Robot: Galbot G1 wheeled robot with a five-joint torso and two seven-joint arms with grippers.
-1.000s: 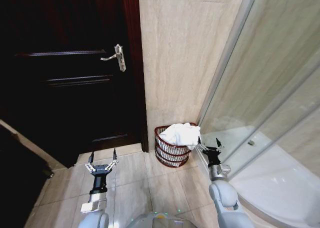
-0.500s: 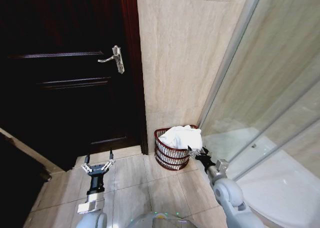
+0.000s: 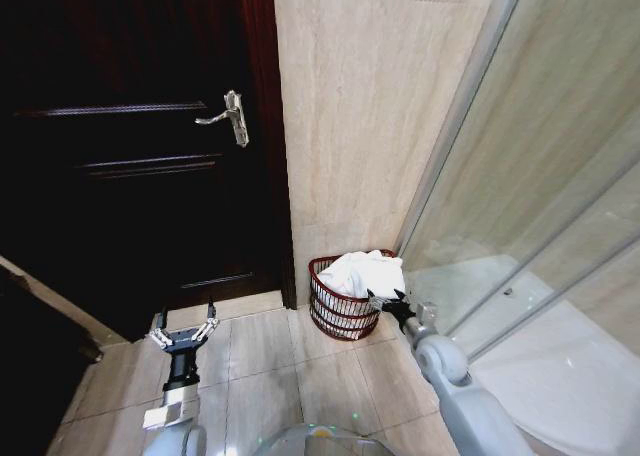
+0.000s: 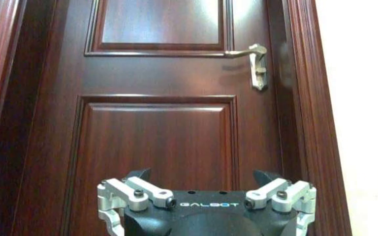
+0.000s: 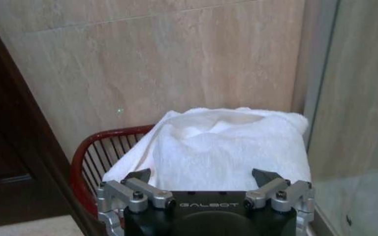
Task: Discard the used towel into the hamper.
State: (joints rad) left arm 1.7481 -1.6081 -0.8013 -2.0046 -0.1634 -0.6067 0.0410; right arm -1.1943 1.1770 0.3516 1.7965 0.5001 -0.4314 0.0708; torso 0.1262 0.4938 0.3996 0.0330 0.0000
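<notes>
White towel (image 3: 362, 272) heaped in hamper (image 3: 338, 307) at wall's foot by door. Right gripper (image 3: 387, 303), jaws spread & empty, has come down right beside it. Left gripper (image 3: 183, 333) spread, idle.

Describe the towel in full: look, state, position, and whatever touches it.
The towel is white, soft terry-looking cloth, crumpled into a mound. It lies in the hamper, heaped above the red-brown rim and draping over the side nearest the glass shower panel. The right gripper, open, is right beside it; contact can't be judged.
</notes>
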